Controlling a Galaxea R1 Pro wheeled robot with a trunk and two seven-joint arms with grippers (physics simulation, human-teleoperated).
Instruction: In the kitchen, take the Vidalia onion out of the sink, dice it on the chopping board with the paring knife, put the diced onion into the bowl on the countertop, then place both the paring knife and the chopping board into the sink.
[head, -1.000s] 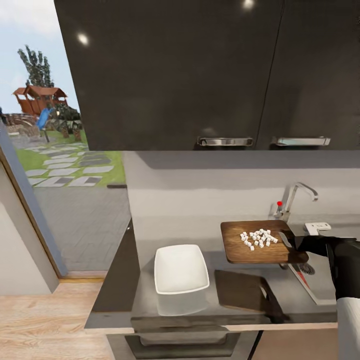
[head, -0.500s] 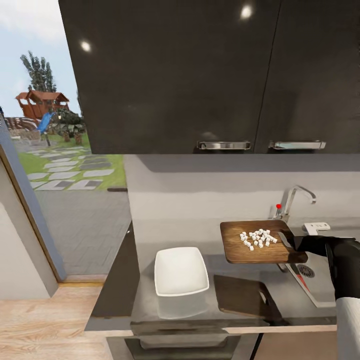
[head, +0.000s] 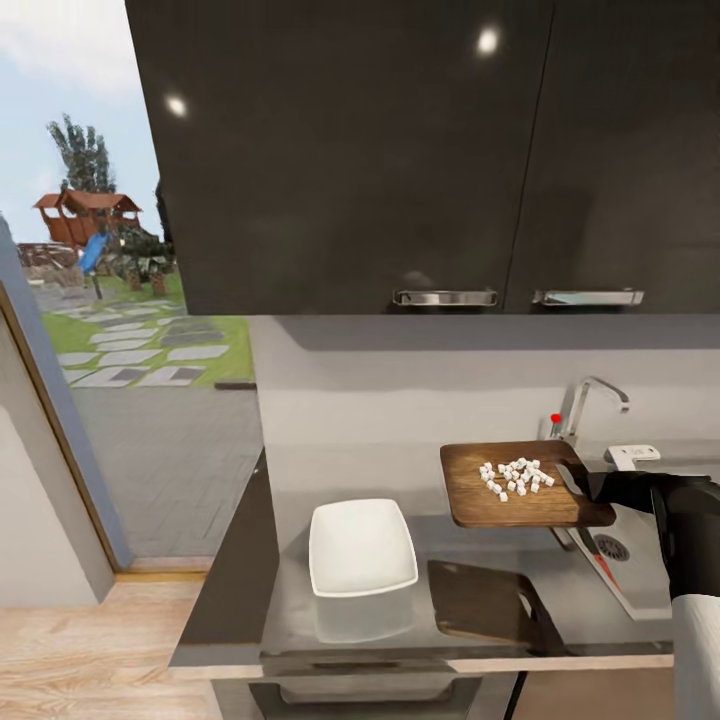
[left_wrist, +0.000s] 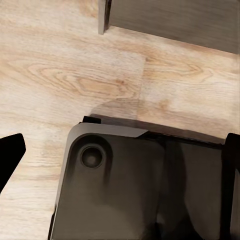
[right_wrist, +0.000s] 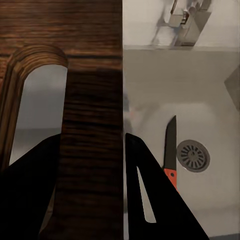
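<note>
My right gripper (head: 585, 486) is shut on the right end of the chopping board (head: 480, 505) and holds it level in the air above the countertop (head: 300, 480). Several white cubes of diced onion (head: 517, 477) lie on the board. In the right wrist view the gripper (right_wrist: 92, 200) clamps the strip beside the handle slot of the chopping board (right_wrist: 60, 30). The white bowl (head: 361, 545) stands on the countertop, left of and below the board. The paring knife (right_wrist: 171, 150) lies in the sink (right_wrist: 150, 90) near the drain (right_wrist: 193, 156). My left gripper (left_wrist: 120, 165) hangs open over the floor.
Dark wall cabinets (head: 400, 150) hang low over the counter. The chrome tap (head: 590, 395) with its red knob rises just behind the board's right end. A small white object (head: 635, 455) sits behind the sink. At the left an opening shows paving and a garden (head: 130, 340).
The whole picture has slid down slightly, so the camera moved. The held board keeps its place in the picture and now sits a little higher against the tap and the counter.
</note>
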